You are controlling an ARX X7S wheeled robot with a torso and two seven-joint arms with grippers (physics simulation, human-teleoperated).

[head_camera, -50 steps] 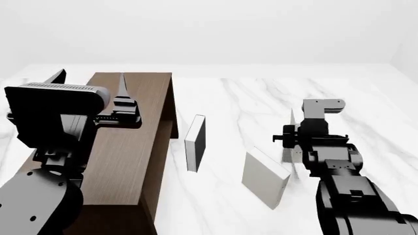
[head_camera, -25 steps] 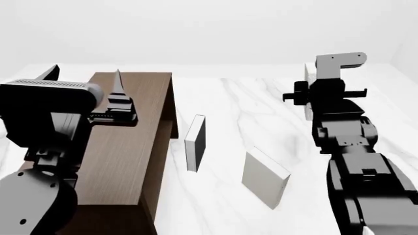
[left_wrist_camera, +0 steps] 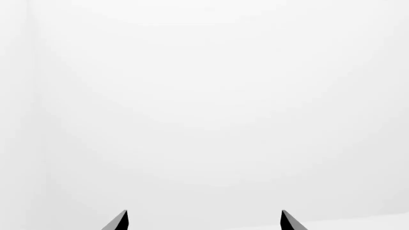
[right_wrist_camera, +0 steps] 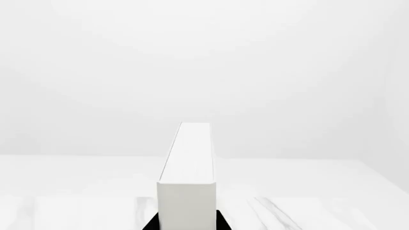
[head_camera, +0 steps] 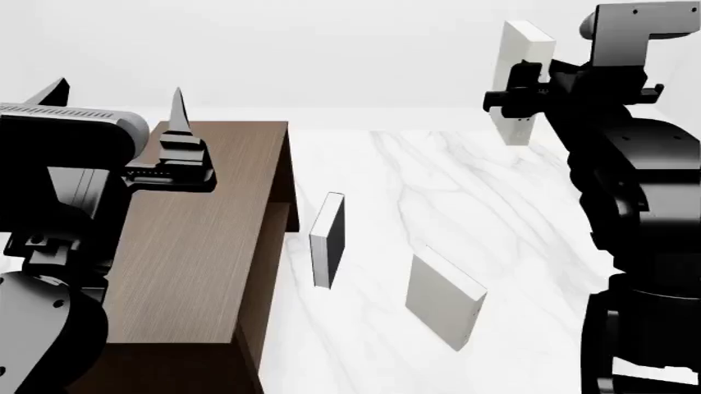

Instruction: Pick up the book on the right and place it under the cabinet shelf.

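— Risen a long way since a second ago: right gripper up from marble table level to the top of the head view, the book carried with it; left arm lifted a little as well

— Reading across from the left, then?

— Left gripper above the cabinet shelf, fingers spread apart, nothing between them. Next, recessed side of the cabinet, facing the table. Beside it, white book with a dark grey face, standing on edge. Further right, grey-beige book, also upright. Last, far right and high, the bright white slab clamped upright between the right jaws, well clear of the table; same in the right wrist view, book edge-on and pinched at its lower end

— Step in hand?

— Probably pick-up done, carry begun; placing not yet started

— Next move?

— Likely across to the left and down, over or round the two standing books, then turned flat enough to slip into the recess under the shelf board
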